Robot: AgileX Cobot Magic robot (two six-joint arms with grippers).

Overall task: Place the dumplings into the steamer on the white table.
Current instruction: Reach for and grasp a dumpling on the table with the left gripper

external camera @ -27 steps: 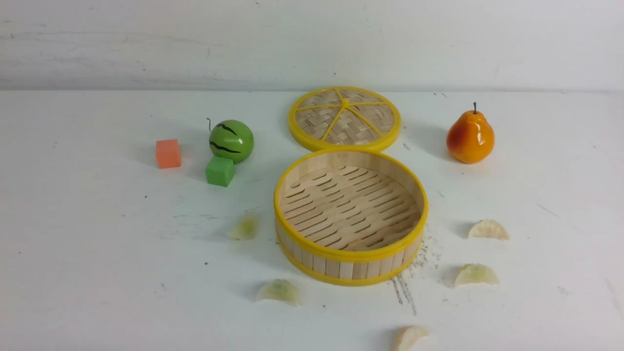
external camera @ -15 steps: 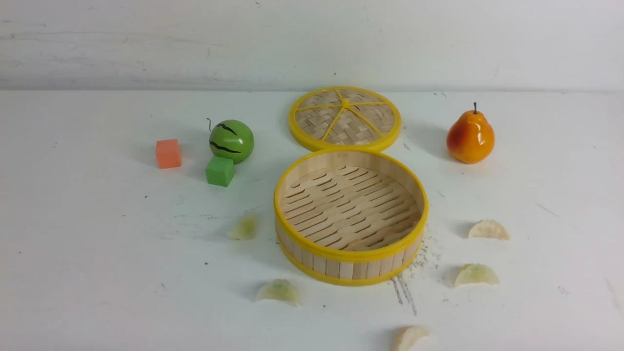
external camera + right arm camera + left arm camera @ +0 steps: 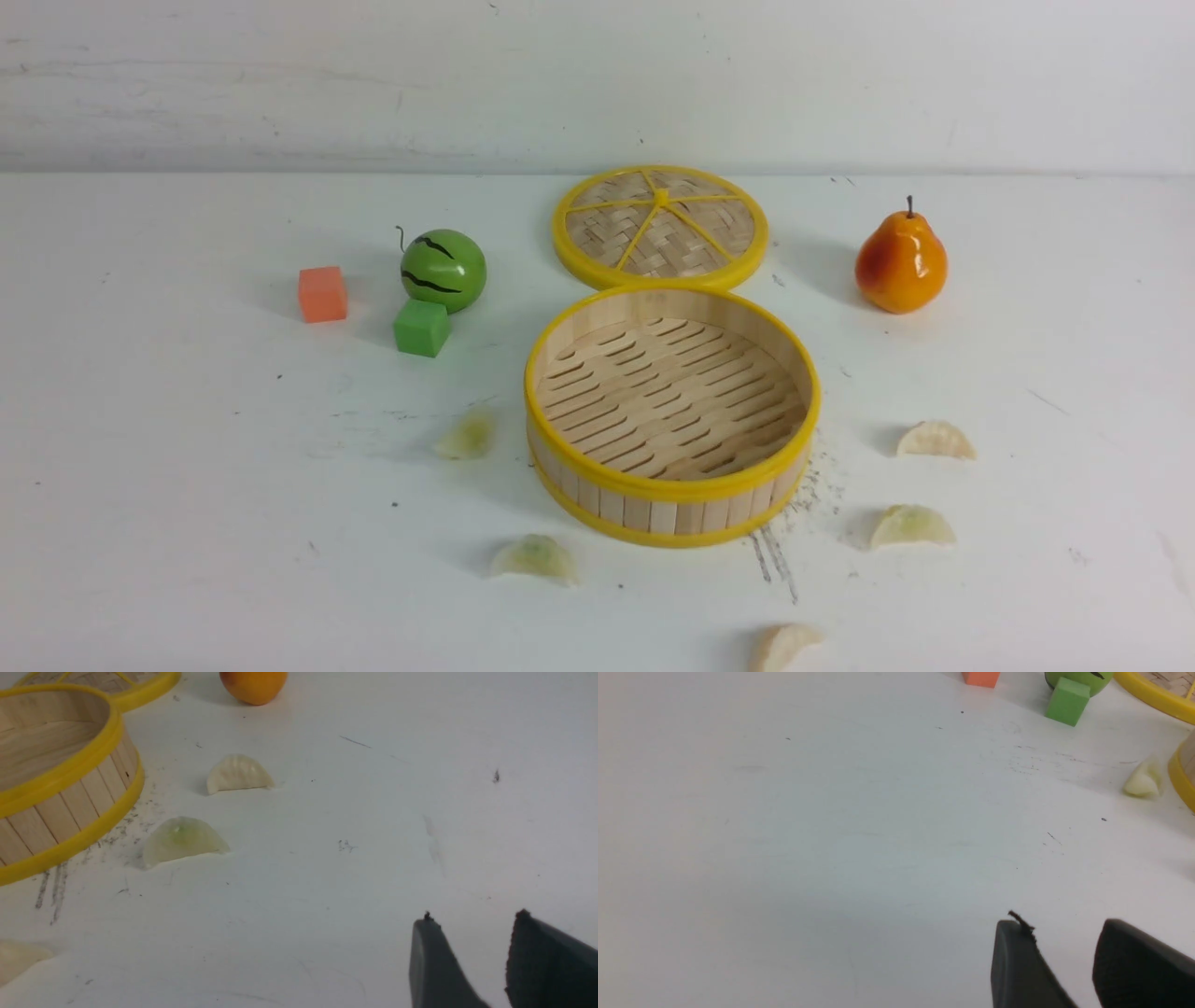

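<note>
The steamer [image 3: 672, 490] stands empty in the middle of the white table [image 3: 187, 485]. Several dumplings lie around it: two to its left [image 3: 467, 436] [image 3: 534, 557], two to its right [image 3: 935, 441] [image 3: 912, 527], and one at the front edge [image 3: 782, 646]. Neither arm shows in the front view. My left gripper [image 3: 1062, 926] is open over bare table, far from the nearest dumpling [image 3: 1141, 783]. My right gripper [image 3: 474, 918] is also open with nothing between its fingers, well away from two dumplings [image 3: 239, 773] [image 3: 183, 839] beside the steamer [image 3: 70, 802].
The woven lid [image 3: 660, 227] lies flat behind the steamer. A toy watermelon [image 3: 443, 270], a green cube [image 3: 421, 328] and an orange cube [image 3: 322, 294] sit at the back left. A pear [image 3: 901, 261] stands at the back right.
</note>
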